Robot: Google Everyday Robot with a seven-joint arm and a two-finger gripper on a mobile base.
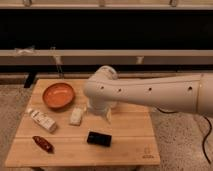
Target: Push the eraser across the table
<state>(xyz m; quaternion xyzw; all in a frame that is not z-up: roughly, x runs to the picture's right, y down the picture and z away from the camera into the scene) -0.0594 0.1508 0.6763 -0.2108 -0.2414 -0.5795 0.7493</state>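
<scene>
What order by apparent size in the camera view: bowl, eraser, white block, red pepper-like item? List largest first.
Largest: bowl, eraser, then white block and red pepper-like item, too alike to rank. The gripper hangs over the table just behind the eraser.
</scene>
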